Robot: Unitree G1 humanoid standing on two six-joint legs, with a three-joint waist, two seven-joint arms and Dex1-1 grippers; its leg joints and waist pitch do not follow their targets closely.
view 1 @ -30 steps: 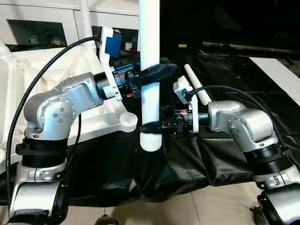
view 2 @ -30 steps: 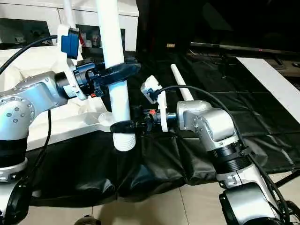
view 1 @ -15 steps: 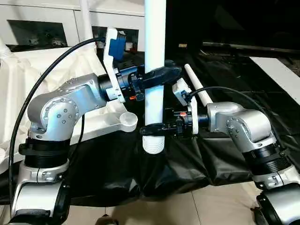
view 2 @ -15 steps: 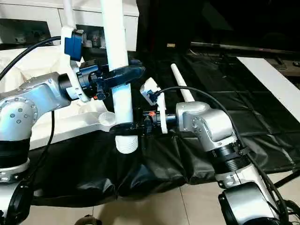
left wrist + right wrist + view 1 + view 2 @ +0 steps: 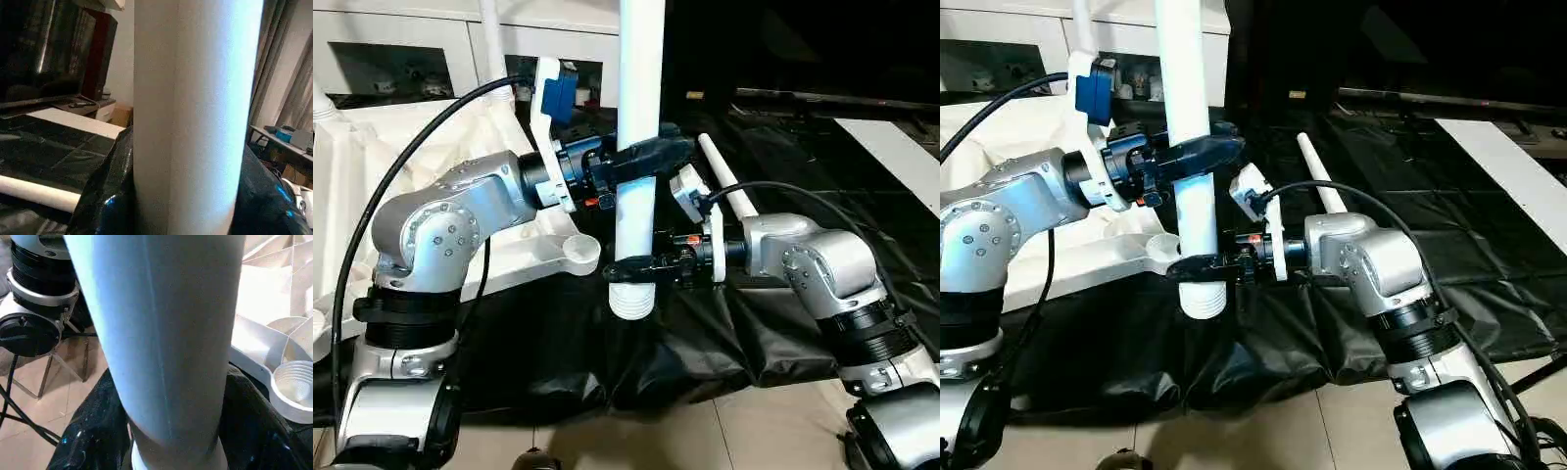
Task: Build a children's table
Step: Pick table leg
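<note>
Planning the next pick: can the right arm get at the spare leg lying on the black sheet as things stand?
Probably not yet. The right claw is shut on the upright leg, as is the left claw. The spare leg lies unobstructed just beyond the right arm.

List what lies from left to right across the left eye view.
tabletop → corner socket → held leg → spare leg lying on the black sheet → right arm

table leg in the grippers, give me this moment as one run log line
step: leg to socket | held leg: upright, threaded end down | left gripper: shut on leg, upper | right gripper: shut on leg, lower | corner socket: empty | spare leg: lying on black sheet
</note>
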